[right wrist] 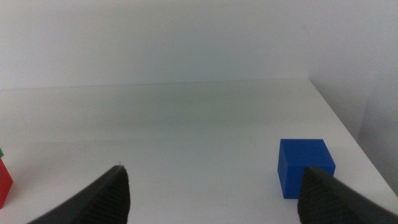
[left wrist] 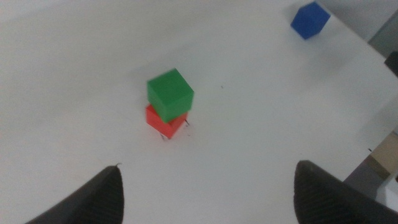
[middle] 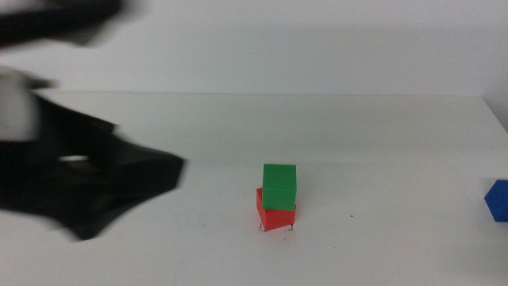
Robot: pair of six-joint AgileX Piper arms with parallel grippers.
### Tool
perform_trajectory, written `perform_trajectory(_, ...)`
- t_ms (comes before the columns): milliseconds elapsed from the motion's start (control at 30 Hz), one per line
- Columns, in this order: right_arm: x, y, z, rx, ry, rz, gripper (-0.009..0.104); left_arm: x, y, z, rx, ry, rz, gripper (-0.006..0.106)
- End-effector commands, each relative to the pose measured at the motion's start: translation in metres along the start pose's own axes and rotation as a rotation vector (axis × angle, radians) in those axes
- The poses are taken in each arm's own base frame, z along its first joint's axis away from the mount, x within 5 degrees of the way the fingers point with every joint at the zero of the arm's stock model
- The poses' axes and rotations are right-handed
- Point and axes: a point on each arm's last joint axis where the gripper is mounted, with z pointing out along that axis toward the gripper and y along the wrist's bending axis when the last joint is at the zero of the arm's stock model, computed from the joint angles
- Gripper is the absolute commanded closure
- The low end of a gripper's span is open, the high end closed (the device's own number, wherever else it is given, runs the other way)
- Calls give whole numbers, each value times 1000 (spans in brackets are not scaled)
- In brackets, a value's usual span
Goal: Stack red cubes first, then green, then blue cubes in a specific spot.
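Note:
A green cube (middle: 279, 186) sits on a red cube (middle: 275, 217) near the table's middle, turned slightly askew on it. The red cube stands on the specific spot, whose two black ticks (middle: 263, 229) peek out at its base. In the left wrist view the green cube (left wrist: 170, 93) and red cube (left wrist: 161, 122) lie ahead of my open, empty left gripper (left wrist: 208, 167). In the middle view that left gripper (middle: 151, 179) is a dark blur left of the stack, apart from it. The blue cube (middle: 498, 199) rests at the far right, just ahead of my open right gripper (right wrist: 214, 169), beside its jaw, shown as blue cube (right wrist: 305, 167).
A lone black speck (middle: 352, 215) marks the white tabletop right of the stack. The table's right edge (middle: 496, 111) runs close behind the blue cube (left wrist: 310, 18). The red cube (right wrist: 3, 184) shows as a sliver in the right wrist view.

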Motion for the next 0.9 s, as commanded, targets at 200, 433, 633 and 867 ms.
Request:
perform_trajectory(200,0,0,0,0,-11,-14,2,9,1,-37,9,-108,14,7)
perform_trajectory(433,0,0,0,0,-11,-14,2,9,4,-39,-18,-117,30,7)
perform_trajectory(633,0,0,0,0,-11,-14,2,8,8,-39,-66,-124,56,7)
perform_trajectory(867,0,0,0,0,-11,-14,2,8,11,-39,-97,-129,73,7)
